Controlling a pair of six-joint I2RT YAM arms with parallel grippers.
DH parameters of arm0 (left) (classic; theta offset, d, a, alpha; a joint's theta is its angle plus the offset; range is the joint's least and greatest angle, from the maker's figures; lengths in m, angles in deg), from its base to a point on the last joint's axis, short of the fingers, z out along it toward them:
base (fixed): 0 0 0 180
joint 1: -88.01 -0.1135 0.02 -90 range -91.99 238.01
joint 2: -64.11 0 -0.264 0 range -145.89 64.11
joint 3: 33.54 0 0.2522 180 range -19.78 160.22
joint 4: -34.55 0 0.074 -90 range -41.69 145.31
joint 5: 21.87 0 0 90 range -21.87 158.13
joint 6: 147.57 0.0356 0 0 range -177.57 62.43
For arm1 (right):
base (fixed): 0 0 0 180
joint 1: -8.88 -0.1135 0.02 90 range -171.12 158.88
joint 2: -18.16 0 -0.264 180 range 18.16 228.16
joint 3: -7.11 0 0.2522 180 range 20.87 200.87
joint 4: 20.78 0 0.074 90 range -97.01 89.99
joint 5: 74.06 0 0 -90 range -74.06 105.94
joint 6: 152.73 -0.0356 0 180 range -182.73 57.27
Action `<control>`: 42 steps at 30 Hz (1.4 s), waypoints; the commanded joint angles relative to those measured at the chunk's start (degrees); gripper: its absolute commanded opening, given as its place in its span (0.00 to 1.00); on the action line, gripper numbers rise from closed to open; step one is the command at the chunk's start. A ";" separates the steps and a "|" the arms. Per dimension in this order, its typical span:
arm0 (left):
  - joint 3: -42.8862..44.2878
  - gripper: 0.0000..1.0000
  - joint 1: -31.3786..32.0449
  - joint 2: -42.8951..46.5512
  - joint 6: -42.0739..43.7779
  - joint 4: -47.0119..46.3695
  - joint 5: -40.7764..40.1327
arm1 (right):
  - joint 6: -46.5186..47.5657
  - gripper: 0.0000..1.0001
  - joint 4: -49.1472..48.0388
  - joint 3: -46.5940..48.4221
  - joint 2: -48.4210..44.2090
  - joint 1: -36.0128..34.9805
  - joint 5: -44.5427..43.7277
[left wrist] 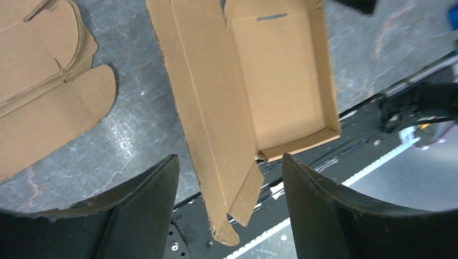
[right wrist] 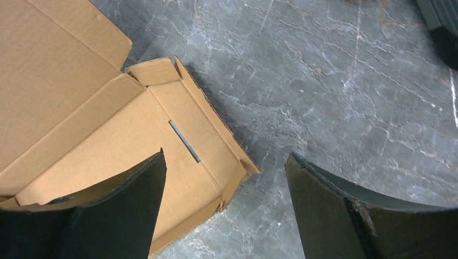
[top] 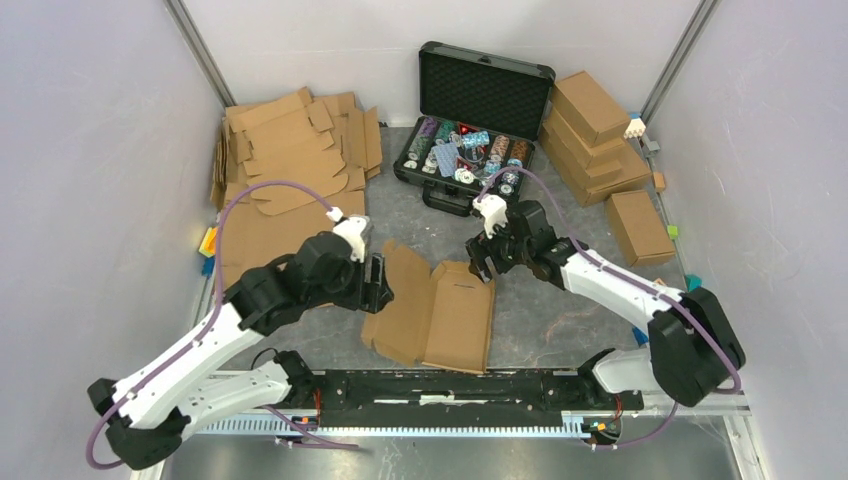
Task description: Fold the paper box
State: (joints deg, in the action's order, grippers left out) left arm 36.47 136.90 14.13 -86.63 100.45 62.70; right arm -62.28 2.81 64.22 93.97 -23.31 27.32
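The paper box lies half formed at the table's centre: a shallow brown tray with raised walls on its right half, and a wide lid panel spread to its left. My left gripper hovers at the lid's left edge. It is open, and in the left wrist view the lid's end flap sits between the fingers, touching neither. My right gripper is at the tray's far end, open above the tray's corner, holding nothing.
A pile of flat cardboard blanks fills the back left. A black open case of poker chips stands at the back centre. Finished brown boxes are stacked at the back right, with one more beside them. The arms' black base rail runs along the near edge.
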 commanded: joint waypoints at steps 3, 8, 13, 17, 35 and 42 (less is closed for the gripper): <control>0.51 0.77 0.16 5.72 -8.08 1.88 1.80 | 1.80 0.83 -4.61 4.47 5.03 -0.34 2.21; -1.89 0.76 0.16 7.90 -10.78 3.58 2.77 | 2.58 0.80 -5.59 5.78 8.43 -1.84 -0.47; -2.22 0.64 0.12 6.88 -10.04 3.32 4.16 | 3.71 0.77 -6.80 5.03 11.03 -2.18 0.63; -1.63 0.63 0.03 5.37 -9.71 3.18 3.22 | 4.28 0.71 -6.29 6.07 13.07 -2.48 0.58; 4.28 0.64 0.07 10.34 -11.76 5.58 8.19 | 0.40 0.11 -10.91 0.61 9.39 -3.80 -9.70; 0.51 0.64 0.06 10.00 -12.53 2.11 10.10 | -6.51 0.04 -11.44 -5.95 2.90 -1.93 -13.54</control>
State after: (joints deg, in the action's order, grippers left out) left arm 38.59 136.90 24.62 -97.06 105.33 71.02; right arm -64.29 -6.37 60.92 100.46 -25.71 17.55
